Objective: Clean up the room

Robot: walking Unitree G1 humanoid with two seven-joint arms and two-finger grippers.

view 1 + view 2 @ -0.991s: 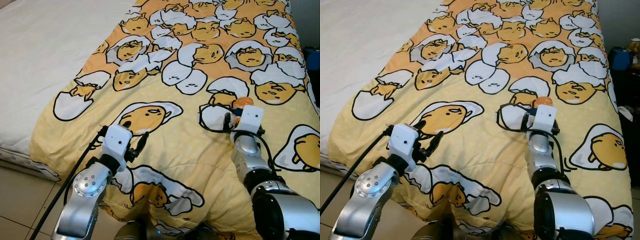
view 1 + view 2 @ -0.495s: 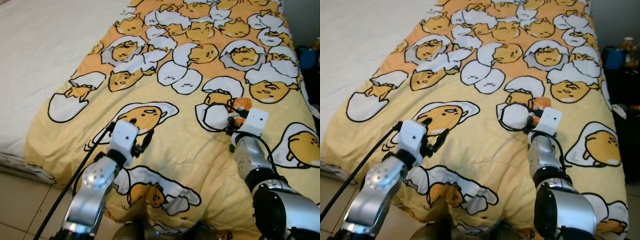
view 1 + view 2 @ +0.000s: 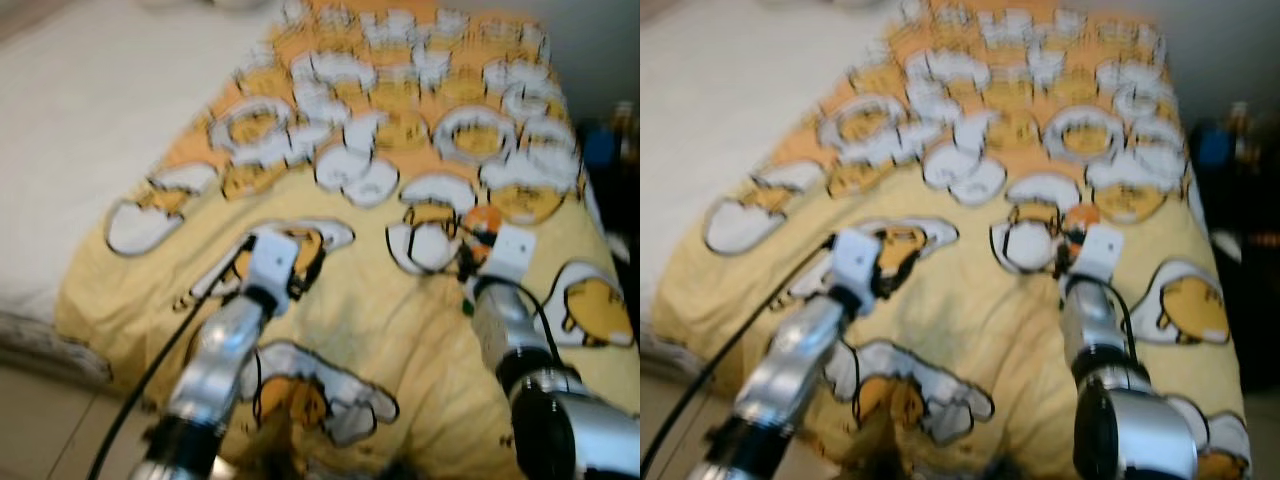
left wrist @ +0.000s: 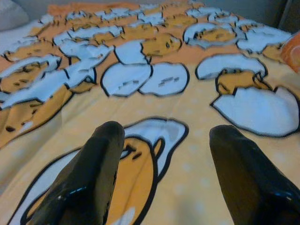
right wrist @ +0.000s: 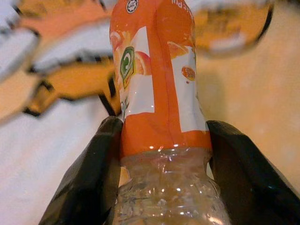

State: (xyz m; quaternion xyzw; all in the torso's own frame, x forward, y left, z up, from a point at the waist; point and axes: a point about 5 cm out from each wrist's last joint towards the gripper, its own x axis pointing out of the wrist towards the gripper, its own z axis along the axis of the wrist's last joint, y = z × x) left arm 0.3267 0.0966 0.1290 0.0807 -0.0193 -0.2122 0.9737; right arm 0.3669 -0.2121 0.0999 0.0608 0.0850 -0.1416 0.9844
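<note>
The head views are now blurred and the whole scene has shifted against the frames of a second ago, so the camera is moving; this is not a displacement of the objects. The bed point(image 3: 60, 130) carries the yellow egg-print quilt point(image 3: 400, 330) as before.

The right gripper point(image 5: 161, 154) has both fingers point(image 5: 93, 178) pressed against the sides of the orange-labelled plastic bottle point(image 5: 159, 93). The jaws are closed as far as the bottle body allows; the bottle passes between them, its clear part nearest the wrist. In the head view the bottle point(image 3: 484, 218) sits at about 3 o'clock from frame centre, touching or just above the quilt; which one cannot be determined.

The left gripper point(image 4: 168, 173) has advanced up the quilt from its earlier position and hovers over a printed yolk figure at about 9 o'clock from frame centre. Its fingers stand well apart and hold nothing.

Judgement: the grasp on the bottle appears secured. The remaining step is probably to lift and carry it to a disposal point. Risk: the thin, empty-looking bottle may crush or slip.
</note>
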